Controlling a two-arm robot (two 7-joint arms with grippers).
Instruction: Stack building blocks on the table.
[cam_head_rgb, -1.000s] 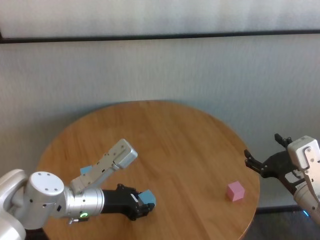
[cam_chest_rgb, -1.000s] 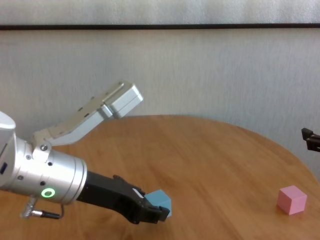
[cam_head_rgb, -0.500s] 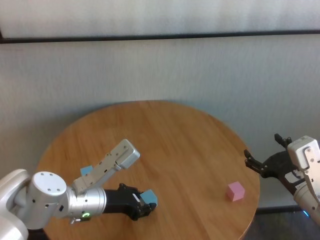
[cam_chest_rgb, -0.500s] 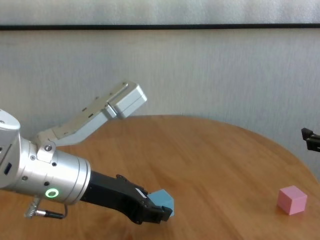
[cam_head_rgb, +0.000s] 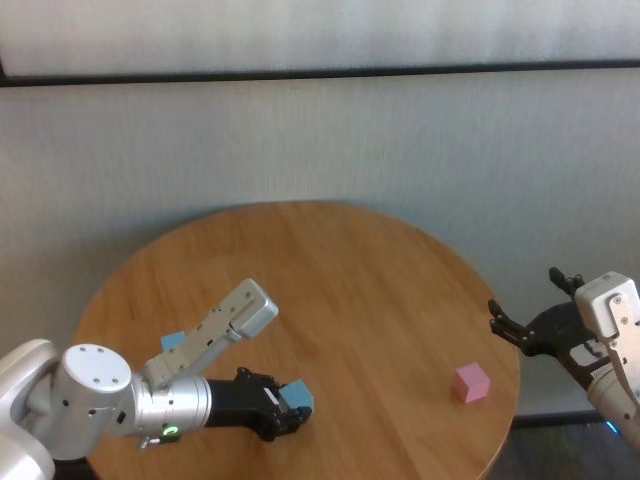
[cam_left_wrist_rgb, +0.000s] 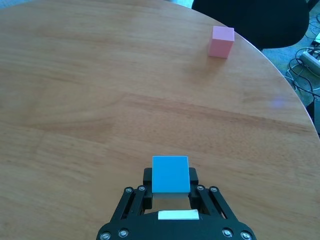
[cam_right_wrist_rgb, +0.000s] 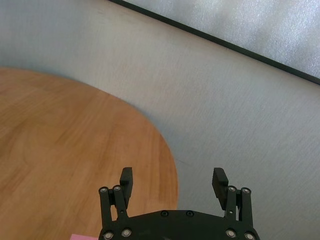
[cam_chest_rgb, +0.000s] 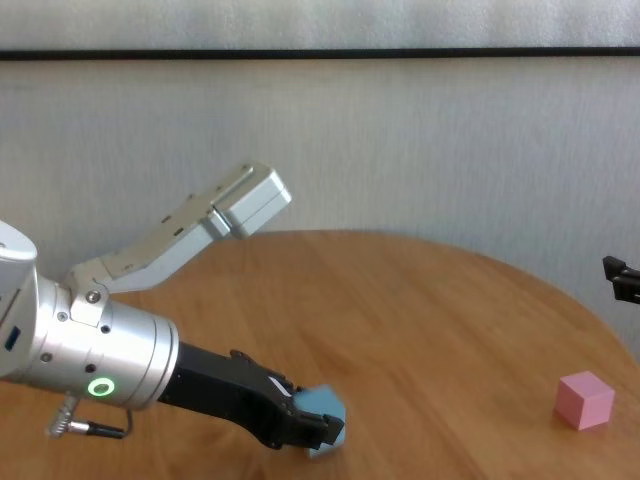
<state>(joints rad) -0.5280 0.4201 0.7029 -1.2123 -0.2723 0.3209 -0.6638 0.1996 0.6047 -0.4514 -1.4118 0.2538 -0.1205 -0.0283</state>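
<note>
The left gripper (cam_left_wrist_rgb: 170, 192) is opening its fingers (cam_left_wrist_rgb: 146, 176) to let go of a light blue block (cam_left_wrist_rgb: 170, 173) between them, low over the table (cam_head_rgb: 340, 290), with the block's underside at or just above the wood; which of the two cannot be told. Taking that block as the landmark, a second light blue block (cam_head_rgb: 171, 341) sits behind it, toward the robot's left, half hidden by the left arm's upper link, and it looks like the nearest base for a stack. The pink block (cam_head_rgb: 470, 382) lies well apart from the first block, off to the right near the table's rim. The right gripper (cam_right_wrist_rgb: 173, 186) hangs beyond that rim, closer to the pink block than the left one is, its fingers (cam_right_wrist_rgb: 126, 179) spread wide and holding nothing. The cubes have no long axis, so approach direction matters little.
</note>
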